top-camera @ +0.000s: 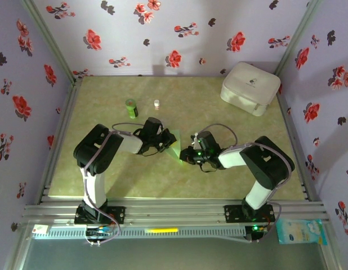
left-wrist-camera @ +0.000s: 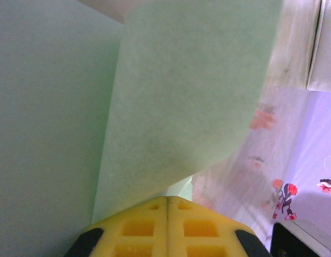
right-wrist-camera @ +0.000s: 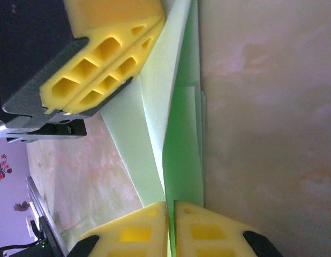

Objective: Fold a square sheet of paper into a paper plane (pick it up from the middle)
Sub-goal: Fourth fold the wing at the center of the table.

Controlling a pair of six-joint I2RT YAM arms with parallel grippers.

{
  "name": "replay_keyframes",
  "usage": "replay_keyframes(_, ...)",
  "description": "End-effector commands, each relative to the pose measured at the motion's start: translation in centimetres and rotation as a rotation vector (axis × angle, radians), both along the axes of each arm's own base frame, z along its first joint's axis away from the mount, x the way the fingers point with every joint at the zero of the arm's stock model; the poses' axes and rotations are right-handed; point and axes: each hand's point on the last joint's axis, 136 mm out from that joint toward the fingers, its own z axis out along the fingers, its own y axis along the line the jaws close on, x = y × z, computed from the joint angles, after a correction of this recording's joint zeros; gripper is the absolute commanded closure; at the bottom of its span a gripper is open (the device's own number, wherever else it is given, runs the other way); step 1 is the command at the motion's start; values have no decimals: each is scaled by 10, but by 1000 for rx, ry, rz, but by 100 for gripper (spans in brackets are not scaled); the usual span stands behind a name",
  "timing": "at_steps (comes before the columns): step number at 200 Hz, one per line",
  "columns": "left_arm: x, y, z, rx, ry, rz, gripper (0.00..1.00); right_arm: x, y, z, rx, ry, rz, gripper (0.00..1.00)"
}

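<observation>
Looking from above, I see the paper (top-camera: 173, 143) mid-table, between the left gripper (top-camera: 161, 142) and right gripper (top-camera: 188, 153). Left wrist: fingers clenched on its edge, the sheet rising in front. Right wrist: fingers pinch the folded layers at the crease, barely a slit between them. I'd hold the left clamp firm and press along the crease with edges aligned

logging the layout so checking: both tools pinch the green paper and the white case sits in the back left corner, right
Not quite: the white case sits in the back right corner, not the back left, as the top external view shows. The left tool and right tool do pinch the green paper.
</observation>
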Motion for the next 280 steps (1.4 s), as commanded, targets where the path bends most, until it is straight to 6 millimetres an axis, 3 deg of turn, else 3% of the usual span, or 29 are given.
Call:
replay_keyframes(1,-14,11,-31,82,63,-10,95,-22,-10,-14,-48,116,23,91)
replay_keyframes(56,-14,11,-32,83,64,-10,95,-33,-13,-22,-58,166,45,96)
replay_keyframes(79,-14,12,-33,84,67,-8,95,-35,-14,-22,-59,176,44,90)
replay_keyframes(162,-15,12,-33,77,69,-3,95,-43,-21,-21,-91,188,59,90)
replay_keyframes(204,-15,12,-32,78,68,-4,96,-46,-27,-27,-130,187,54,98)
replay_keyframes(226,-15,12,-32,78,68,-4,96,-47,-24,-22,-114,191,71,90)
replay_keyframes(280,-16,12,-33,78,68,-4,96,-55,-33,-26,-160,198,89,88)
